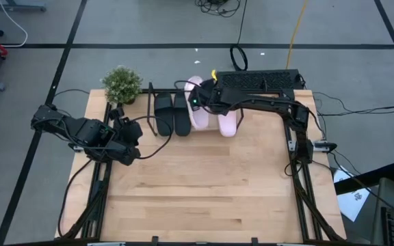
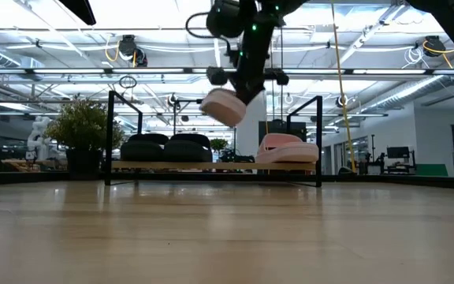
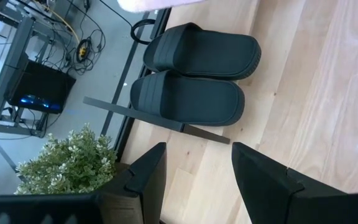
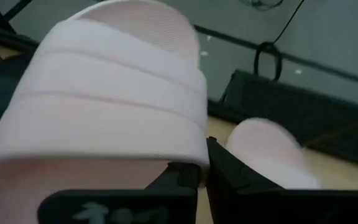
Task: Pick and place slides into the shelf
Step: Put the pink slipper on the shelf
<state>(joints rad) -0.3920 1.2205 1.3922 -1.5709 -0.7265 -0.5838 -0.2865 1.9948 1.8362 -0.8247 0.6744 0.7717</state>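
My right gripper (image 1: 197, 101) is shut on a light pink slide (image 2: 222, 106) and holds it above the shelf (image 2: 211, 166). The second pink slide (image 2: 288, 148) rests sole-down on the shelf's wooden board at its right part. The two black slides (image 2: 144, 147) (image 2: 189, 147) rest side by side on the board's left part; they also show in the left wrist view (image 3: 191, 74). My left gripper (image 3: 197, 174) is open and empty over the table's left side (image 1: 133, 131), pointing toward the black slides. My right gripper holds the pink slide at its side, where the wide strap's edge (image 4: 193, 151) comes down; the thin edge sits between its two fingers (image 4: 180, 177). The slide is lifted clear of the shelf board and hangs tilted below the gripper (image 2: 239, 88).
A small potted plant (image 1: 122, 83) stands at the shelf's left end. A black box (image 1: 258, 80) and cables lie behind the shelf at the table's far edge. Bare wooden tabletop (image 1: 204, 184) stretches from the shelf to the near edge.
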